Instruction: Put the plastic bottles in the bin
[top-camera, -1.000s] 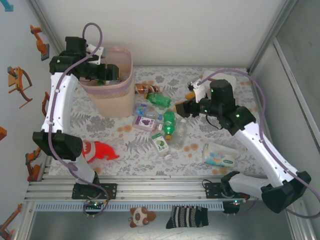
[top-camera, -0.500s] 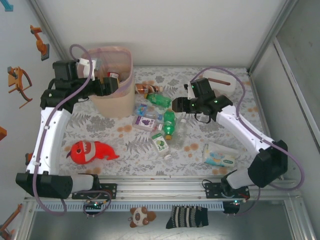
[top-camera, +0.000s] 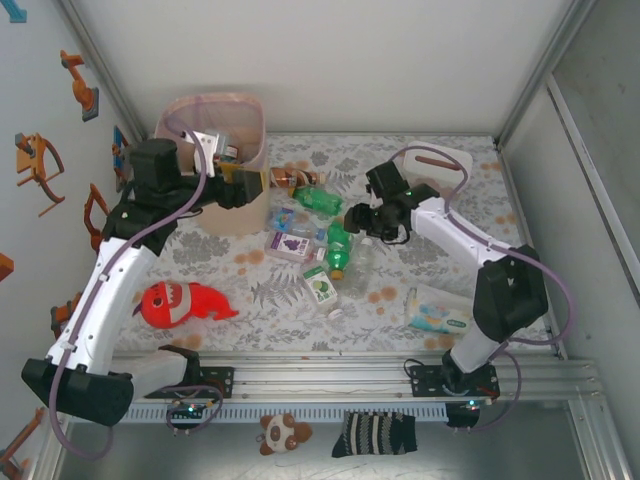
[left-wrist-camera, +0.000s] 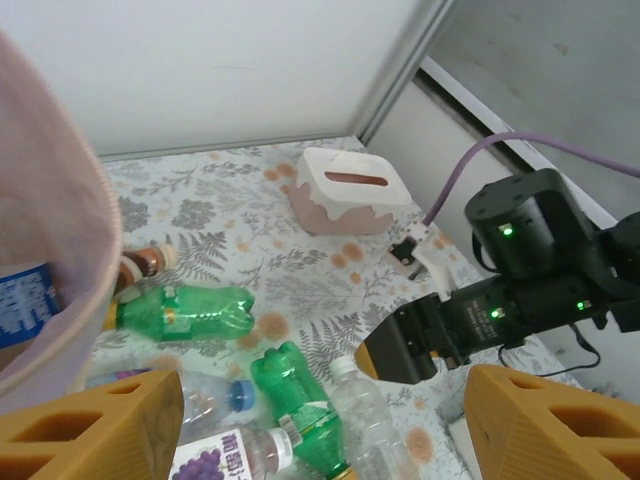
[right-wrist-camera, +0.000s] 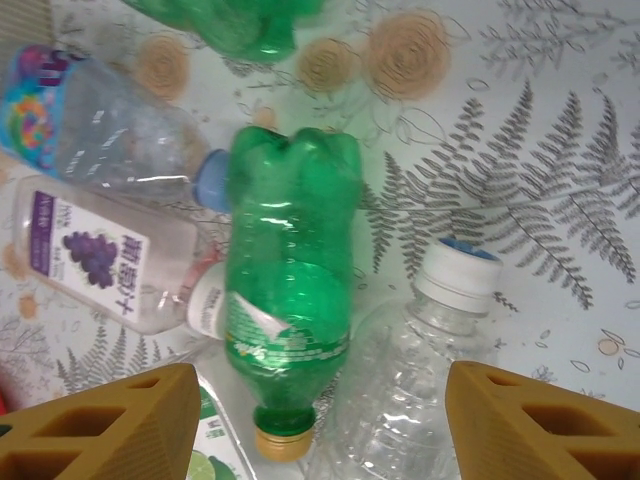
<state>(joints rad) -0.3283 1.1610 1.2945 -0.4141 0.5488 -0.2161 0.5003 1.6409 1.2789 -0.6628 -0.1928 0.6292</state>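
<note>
Labels first: the clear plastic bottle with a white-and-purple grape label (right-wrist-camera: 100, 255) shows a grape cluster and a few non-Latin characters, too small to read. At its 12 o'clock lies a clear blue-capped bottle with a multicoloured label (right-wrist-camera: 85, 125); the print is unreadable. The green plastic soda bottle with an orange cap (right-wrist-camera: 288, 290) has a green wrap with a torn white edge and no legible text. A clear bottle with a white cap (right-wrist-camera: 440, 350) lies just beside it at 3 o'clock.

From the top view, the bottles lie loose mid-table on the fern-print table cover (top-camera: 290, 325). A second green soda bottle (top-camera: 318, 200) sits at 12 o'clock of the cluster. A small brown-labelled bottle (top-camera: 285, 178) lies past it, near the bin.

The tall pale pink plastic bin (top-camera: 257, 135) stands upright at 10 o'clock of the table. A blue label with white print (left-wrist-camera: 22, 300) shows at its wall in the left wrist view — can't tell whether it is inside.

The left gripper (top-camera: 245, 187) hangs just beside the bin's wall at 3 o'clock, orange pads apart, nothing between them. The right gripper (top-camera: 350, 218) hovers over the orange-capped green bottle — jaws apart, spanning the cap end, clear of it.

Other items:
- Pink tissue box with a white top (top-camera: 437, 165), 1 o'clock
- Red plush fish (top-camera: 185, 303), 8 o'clock
- Pale wipes pack (top-camera: 437, 312), 5 o'clock
</note>
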